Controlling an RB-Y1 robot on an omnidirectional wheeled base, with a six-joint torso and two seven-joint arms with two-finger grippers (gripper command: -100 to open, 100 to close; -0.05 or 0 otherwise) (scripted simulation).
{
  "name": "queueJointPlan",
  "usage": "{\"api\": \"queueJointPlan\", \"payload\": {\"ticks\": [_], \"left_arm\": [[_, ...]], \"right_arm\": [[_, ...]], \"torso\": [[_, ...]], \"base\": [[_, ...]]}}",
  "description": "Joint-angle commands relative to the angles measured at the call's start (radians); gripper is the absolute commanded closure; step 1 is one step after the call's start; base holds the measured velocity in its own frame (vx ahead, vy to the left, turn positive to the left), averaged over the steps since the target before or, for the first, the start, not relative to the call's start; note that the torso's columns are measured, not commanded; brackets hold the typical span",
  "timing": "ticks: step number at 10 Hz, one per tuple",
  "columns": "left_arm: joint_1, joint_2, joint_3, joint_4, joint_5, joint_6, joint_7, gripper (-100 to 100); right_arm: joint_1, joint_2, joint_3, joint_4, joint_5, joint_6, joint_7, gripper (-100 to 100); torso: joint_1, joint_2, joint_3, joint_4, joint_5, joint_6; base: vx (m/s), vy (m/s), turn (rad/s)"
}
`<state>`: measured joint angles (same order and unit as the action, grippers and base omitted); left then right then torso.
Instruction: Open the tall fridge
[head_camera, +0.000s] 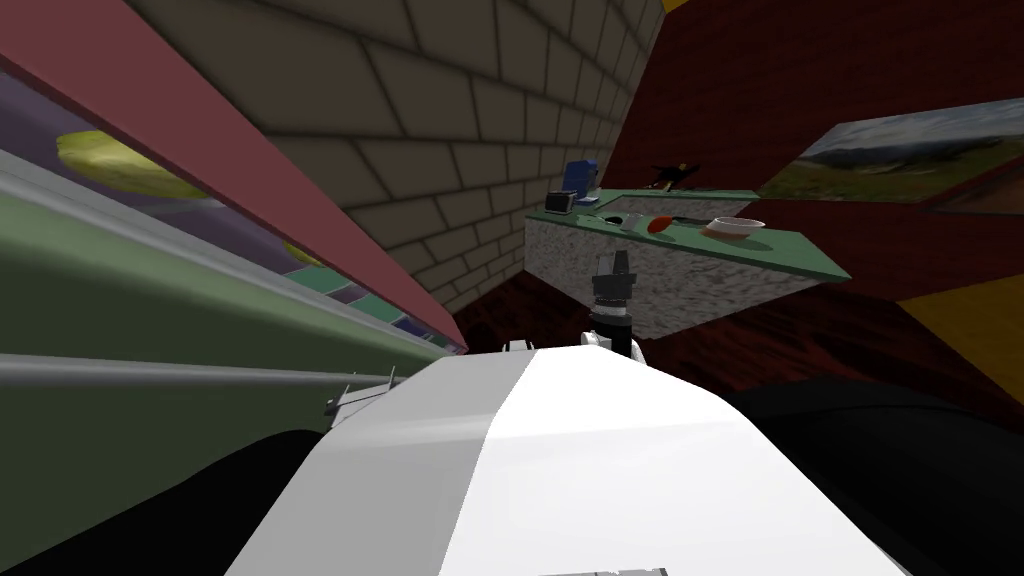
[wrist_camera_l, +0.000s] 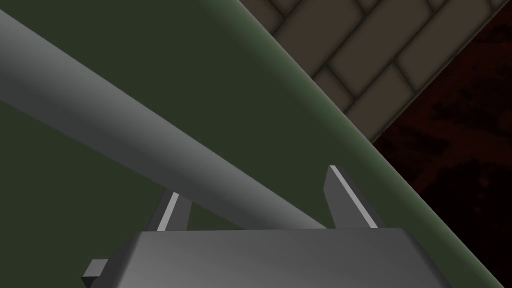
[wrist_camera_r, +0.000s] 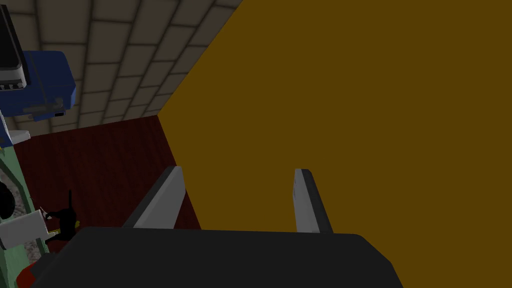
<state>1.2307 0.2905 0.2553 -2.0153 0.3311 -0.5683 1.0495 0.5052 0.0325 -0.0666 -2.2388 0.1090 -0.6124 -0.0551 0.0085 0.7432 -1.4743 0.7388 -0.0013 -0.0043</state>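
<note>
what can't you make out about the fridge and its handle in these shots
- Handle: one end is cut off by the left wrist view's edge, the other is hidden behind the left gripper body.
- Fridge door: full extent, cut off by the head view's left edge.
- Things on the counter: too small in the head view to name.

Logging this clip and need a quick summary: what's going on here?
The left gripper is at the dark green fridge door. Its open fingers straddle the long grey bar handle and have not yet clamped it. The right gripper hangs open out in front, holding nothing, on the side of the green-topped counter. I can't tell whether the door has been pulled at all.
</note>
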Motion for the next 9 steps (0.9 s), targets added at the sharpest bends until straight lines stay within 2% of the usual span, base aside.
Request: {"api": "queueJointPlan", "payload": {"ticks": [1,3,4,7,8,9], "left_arm": [[0.014,0.042,-0.028,-0.016,-0.028,-0.021,0.008,100],[0.022,0.076,-0.055,-0.027,-0.049,-0.040,0.017,100],[0.025,0.066,-0.052,-0.022,-0.043,-0.036,0.017,100],[0.030,0.123,-0.090,-0.028,-0.079,-0.069,0.032,100],[0.030,0.123,-0.090,-0.028,-0.079,-0.069,0.032,100],[0.032,0.141,-0.100,-0.030,-0.090,-0.078,0.036,100]], "right_arm": [[0.000,0.000,0.000,0.000,0.000,0.000,0.000,0],[0.000,0.000,0.000,0.000,0.000,0.000,0.000,0],[0.000,0.000,0.000,0.000,0.000,0.000,0.000,0],[0.000,0.000,0.000,0.000,0.000,0.000,0.000,0],[0.000,0.000,0.000,0.000,0.000,0.000,0.000,0],[0.001,0.000,0.000,0.000,0.000,0.000,0.000,0]], "torso": [[-0.002,0.001,0.000,0.000,-0.001,0.000],[-0.005,-0.007,-0.003,-0.001,0.000,0.003],[-0.004,-0.009,-0.005,-0.001,0.000,0.004],[-0.005,-0.006,-0.003,-0.002,0.000,0.005],[-0.004,-0.001,0.000,-0.001,0.000,0.003],[-0.003,-0.005,-0.002,-0.001,-0.001,0.001]], "base": [[-0.409,-0.004,-0.075],[-0.363,0.038,-0.087],[-0.159,0.013,-0.037],[-0.272,0.066,-0.111],[-0.255,0.058,-0.055],[-0.228,0.072,-0.044]]}}
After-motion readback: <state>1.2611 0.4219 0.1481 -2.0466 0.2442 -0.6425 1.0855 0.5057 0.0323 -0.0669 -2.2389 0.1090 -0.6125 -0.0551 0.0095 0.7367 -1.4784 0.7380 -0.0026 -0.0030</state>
